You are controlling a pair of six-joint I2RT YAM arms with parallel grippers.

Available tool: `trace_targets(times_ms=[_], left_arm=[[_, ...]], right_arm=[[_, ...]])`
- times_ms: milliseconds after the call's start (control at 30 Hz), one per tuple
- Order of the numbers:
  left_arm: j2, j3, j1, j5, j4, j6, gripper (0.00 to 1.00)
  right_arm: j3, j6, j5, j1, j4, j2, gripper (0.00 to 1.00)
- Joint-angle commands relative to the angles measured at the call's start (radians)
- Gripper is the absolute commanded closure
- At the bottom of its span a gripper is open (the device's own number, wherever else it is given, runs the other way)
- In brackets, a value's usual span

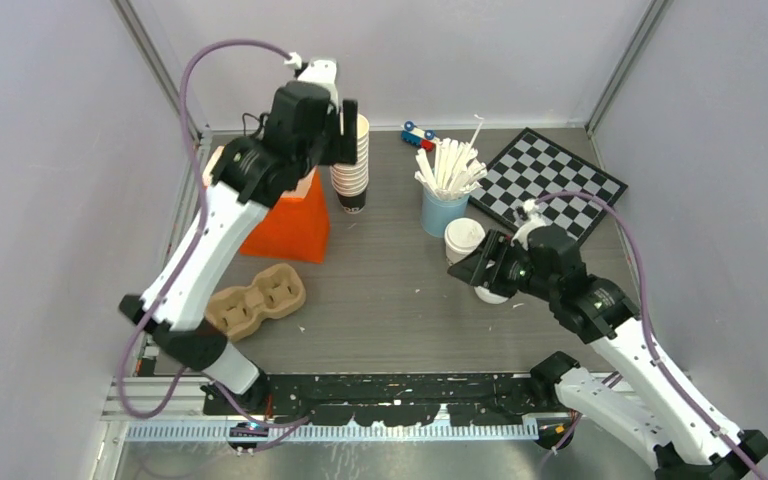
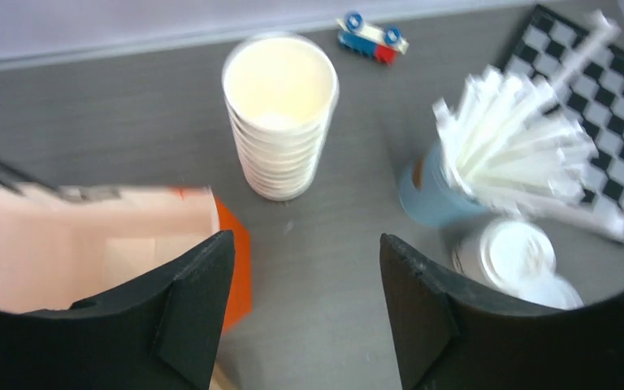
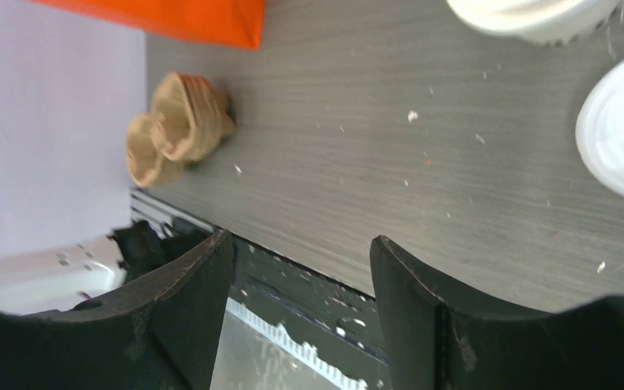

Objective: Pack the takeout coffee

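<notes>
One coffee cup stands upright, right of centre on the table (image 1: 390, 310), just beside your right gripper (image 3: 296, 240). Your left gripper (image 2: 305, 240) hangs well apart, high over the orange bag (image 1: 295, 225). Both jaws gape, empty. The right arm is low, fingers pointing left toward the cardboard carrier (image 1: 257, 303).

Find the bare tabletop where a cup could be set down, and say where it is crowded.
Free: the middle of the table, between the cardboard cup carrier, the orange bag and the lidded coffee cup. Crowded: back right, round the blue cup of sticks and the checkerboard.
</notes>
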Motion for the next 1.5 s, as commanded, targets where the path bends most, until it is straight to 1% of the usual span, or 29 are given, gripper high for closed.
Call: trace_targets(times_ms=[0,100,200,267,367,433,500,767,1033,1367,1467], left_arm=[[0.16,0.231,0.125,0.047,-0.033,-0.012,0.36],[0.254,0.328,0.191,0.082,-0.043,-0.028,0.38],[0.326,0.385,0.264,0.172,-0.031,-0.05,0.43],[0.354,0.387,0.295,0.235,0.008,-0.045,0.46],[0.387,0.375,0.319,0.273,0.054,-0.042,0.51],[0.416,0.378,0.333,0.279,0.061,-0.049,0.54],[0.432,0.374,0.351,0.279,0.063,-0.058,0.55],[0.459,0.324,0.367,0.369,0.134,-0.046,0.64],[0.496,0.324,0.367,0.36,0.121,-0.036,0.71],[0.525,0.33,0.367,0.345,0.123,-0.014,0.72],[0.531,0.33,0.367,0.356,0.13,-0.014,0.78]], right_arm=[[-0.076,0.017,0.157,0.131,0.015,-0.007,0.33],[-0.119,0.03,0.191,0.192,0.036,-0.013,0.34],[-0.128,0.019,0.259,0.228,0.029,-0.045,0.34],[-0.121,0.009,0.265,0.231,0.026,-0.066,0.34],[-0.089,-0.008,0.279,0.231,-0.005,-0.07,0.34],[-0.069,-0.019,0.279,0.23,-0.022,-0.057,0.34],[-0.056,-0.027,0.271,0.23,-0.032,-0.043,0.34],[-0.075,-0.033,0.294,0.23,-0.034,-0.056,0.34],[-0.064,-0.04,0.283,0.231,-0.044,-0.045,0.34],[-0.055,-0.051,0.288,0.231,-0.044,-0.039,0.34],[-0.051,-0.056,0.289,0.231,-0.044,-0.033,0.34]])
